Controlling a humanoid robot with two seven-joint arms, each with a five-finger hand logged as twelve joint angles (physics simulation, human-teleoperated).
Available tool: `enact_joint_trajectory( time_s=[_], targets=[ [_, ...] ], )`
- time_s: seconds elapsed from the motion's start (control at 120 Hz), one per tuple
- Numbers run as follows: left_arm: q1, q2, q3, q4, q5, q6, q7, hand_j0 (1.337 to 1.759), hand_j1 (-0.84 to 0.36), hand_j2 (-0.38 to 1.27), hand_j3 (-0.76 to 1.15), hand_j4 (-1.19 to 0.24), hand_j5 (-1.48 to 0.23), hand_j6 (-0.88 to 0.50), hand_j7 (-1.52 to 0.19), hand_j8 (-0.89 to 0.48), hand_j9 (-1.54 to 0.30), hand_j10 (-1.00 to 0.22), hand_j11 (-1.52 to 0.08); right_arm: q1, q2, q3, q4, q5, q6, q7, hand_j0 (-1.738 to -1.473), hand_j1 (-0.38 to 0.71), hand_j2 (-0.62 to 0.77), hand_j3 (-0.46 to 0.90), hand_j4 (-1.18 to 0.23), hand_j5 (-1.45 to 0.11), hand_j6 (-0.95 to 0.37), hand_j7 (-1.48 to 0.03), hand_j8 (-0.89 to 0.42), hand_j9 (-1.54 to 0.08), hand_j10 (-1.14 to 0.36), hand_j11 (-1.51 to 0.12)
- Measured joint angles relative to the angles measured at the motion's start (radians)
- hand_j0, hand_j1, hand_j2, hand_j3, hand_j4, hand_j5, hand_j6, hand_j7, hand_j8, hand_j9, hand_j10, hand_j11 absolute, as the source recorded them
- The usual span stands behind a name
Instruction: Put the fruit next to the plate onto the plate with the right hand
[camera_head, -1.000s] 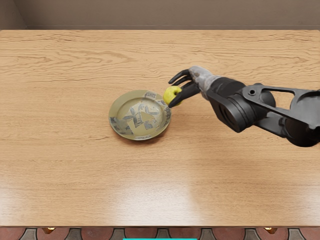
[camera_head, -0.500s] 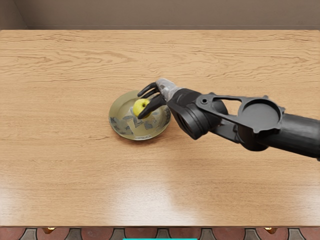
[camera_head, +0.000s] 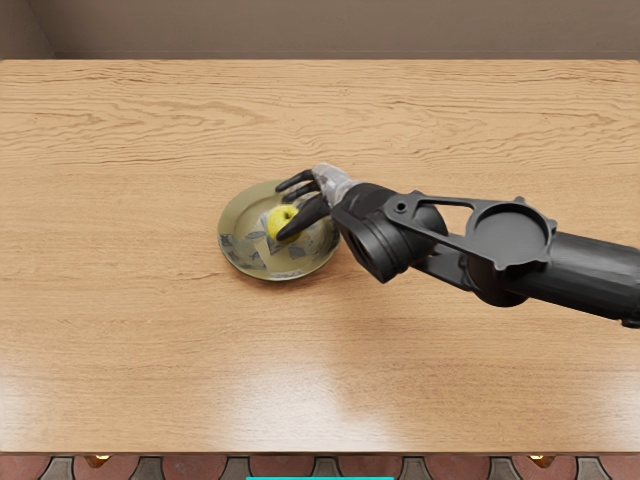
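Fruit: the small round yellow fruit (camera_head: 280, 221) is seen over the middle of the patterned plate (camera_head: 233, 246). Whether it rests on the dish or is held just above it cannot be told.
Right hand: the right hand (camera_head: 314, 196) is closed around the fruit, with dark fingers curled over its top and far side.
Relative position: the fruit is held at the fingertips, on the picture-left of the palm.
Handling: the fruit is judged light, firm and smooth-skinned, and likely to roll once freed. It is best gripped across its widest part.

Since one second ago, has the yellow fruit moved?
Yes. The yellow fruit, grasped by the right hand, went left from the patterned plate's right rim to over its middle.
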Motion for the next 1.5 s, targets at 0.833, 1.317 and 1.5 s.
enact_joint_trajectory(
  time_s=[0.833, 1.317, 1.5],
  targets=[
    [-0.001, 0.0, 0.0, 0.0, 0.0, 0.0, 0.0, 1.658, 0.07, 0.05, 0.0, -0.23, -0.3, -0.23, -0.3, -0.23, -0.3, -0.23, -0.3, -0.358, -0.295, 0.654, 0.243, 0.124, 0.309, 0.0, -1.658, -0.25, -0.01, 0.0, -0.08, -0.1, -0.08, -0.1, -0.08, -0.1, -0.08, -0.1],
    [-0.001, 0.0, 0.0, 0.0, 0.0, 0.0, 0.0, 1.658, 0.07, 0.05, 0.0, -0.23, -0.3, -0.23, -0.3, -0.23, -0.3, -0.23, -0.3, -0.819, -0.74, 0.914, 0.152, 0.735, 1.189, 0.0, -1.658, -0.28, -0.01, 0.0, -0.06, -0.07, -0.06, -0.07, -0.06, -0.07, -0.06, -0.07],
    [-0.001, 0.0, 0.0, 0.0, 0.0, 0.0, 0.0, 1.658, 0.07, 0.05, 0.0, -0.23, -0.3, -0.23, -0.3, -0.23, -0.3, -0.23, -0.3, -0.864, -0.816, 0.908, 0.107, 0.803, 1.216, 0.0, -1.658, -0.29, -0.01, 0.0, -0.05, -0.07, -0.05, -0.07, -0.05, -0.07, -0.05, -0.07]
  ],
)
